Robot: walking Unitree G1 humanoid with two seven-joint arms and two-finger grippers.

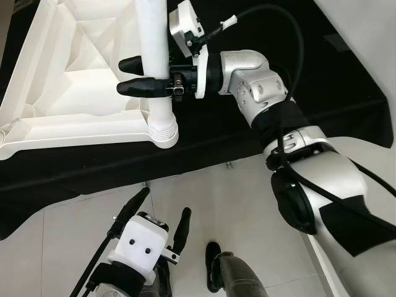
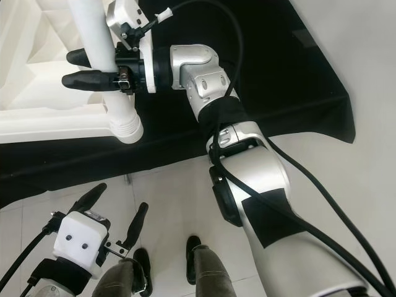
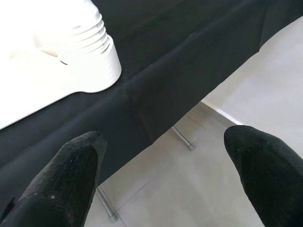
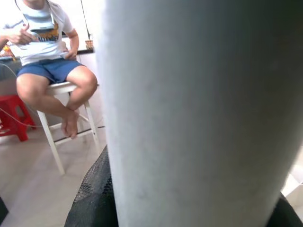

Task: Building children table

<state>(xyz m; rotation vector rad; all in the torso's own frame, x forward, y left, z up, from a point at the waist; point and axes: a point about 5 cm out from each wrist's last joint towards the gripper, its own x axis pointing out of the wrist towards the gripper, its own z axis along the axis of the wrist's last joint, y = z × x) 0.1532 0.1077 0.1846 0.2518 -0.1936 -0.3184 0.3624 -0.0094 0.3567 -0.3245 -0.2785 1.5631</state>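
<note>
A white plastic children's tabletop point(image 1: 68, 80) lies upside down on a black cloth point(image 1: 204, 148). A white table leg point(image 1: 153, 43) stands upright in the threaded corner socket point(image 1: 164, 131) nearest me. My right gripper point(image 1: 133, 75) is shut on the table leg, one black finger on each side of it. In the right wrist view the table leg point(image 4: 199, 113) is pressed close against the camera. My left gripper point(image 1: 166, 213) is just off the cloth's edge at about table-top height, open and holding nothing, and its fingers point(image 3: 61, 184) point toward the corner socket point(image 3: 85, 56).
The black cloth covers a low table whose thin metal legs point(image 3: 182, 139) stand on pale tiles point(image 1: 235, 204). My own feet point(image 1: 213, 266) are near the front edge. A person point(image 4: 42, 52) sits on a white stool beyond the table, beside a red stool point(image 4: 14, 116).
</note>
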